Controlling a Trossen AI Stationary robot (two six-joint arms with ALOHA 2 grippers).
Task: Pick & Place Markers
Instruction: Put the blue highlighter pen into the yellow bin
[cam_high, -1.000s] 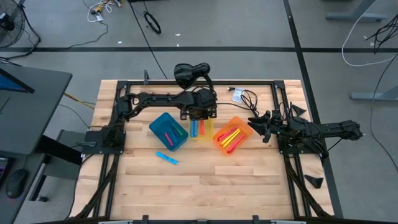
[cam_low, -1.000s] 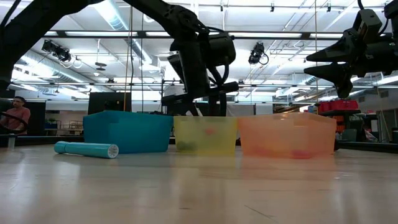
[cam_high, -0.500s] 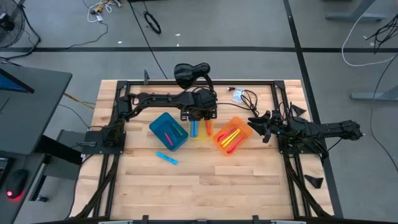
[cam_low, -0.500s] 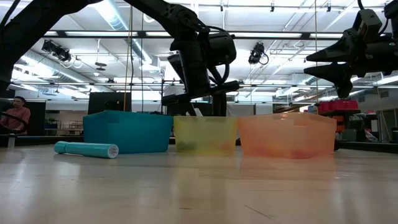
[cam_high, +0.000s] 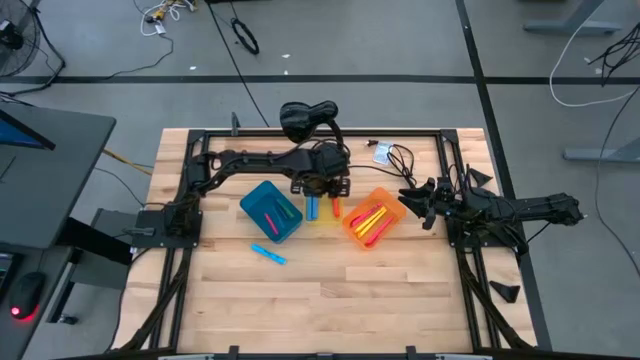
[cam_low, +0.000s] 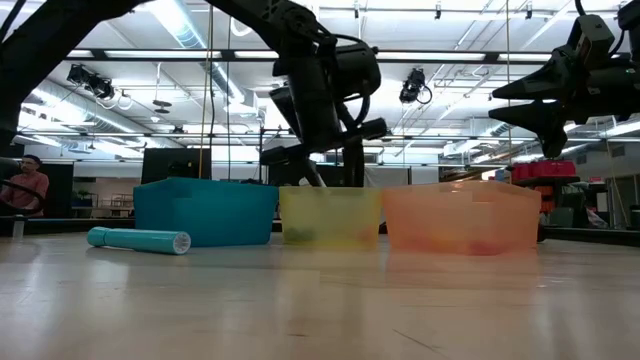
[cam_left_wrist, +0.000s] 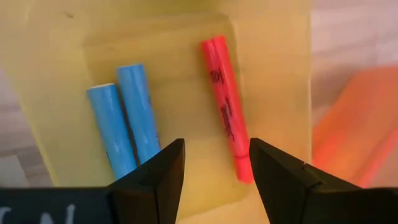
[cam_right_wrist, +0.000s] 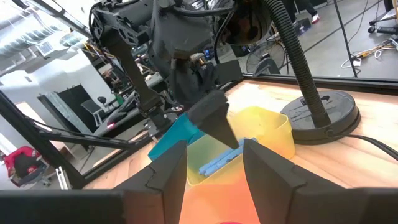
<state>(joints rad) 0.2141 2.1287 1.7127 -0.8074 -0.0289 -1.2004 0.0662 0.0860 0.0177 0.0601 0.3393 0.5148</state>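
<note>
My left gripper (cam_left_wrist: 214, 152) hangs open over the yellow bin (cam_high: 322, 207), pointing steeply down, with nothing between its fingers. A red marker (cam_left_wrist: 227, 115) and two blue markers (cam_left_wrist: 124, 134) lie flat on the bin's floor. The blue bin (cam_high: 271, 211) and the orange bin (cam_high: 372, 218) on either side also hold markers. One light blue marker (cam_high: 268, 254) lies on the table in front of the blue bin. My right gripper (cam_right_wrist: 214, 152) waits open and level at the table's right side, touching nothing.
The three bins stand close in a row at mid-table, blue bin (cam_low: 205, 211), yellow bin (cam_low: 330, 217), orange bin (cam_low: 462, 215). A black lamp base (cam_high: 305, 115) and cables sit at the far edge. Bare wood lies toward the near edge.
My left gripper has opened above the yellow bin and let go of the red marker, which has dropped to the bin's floor beside the blue ones. The gripper has rolled a little about its own line and stayed in place.
</note>
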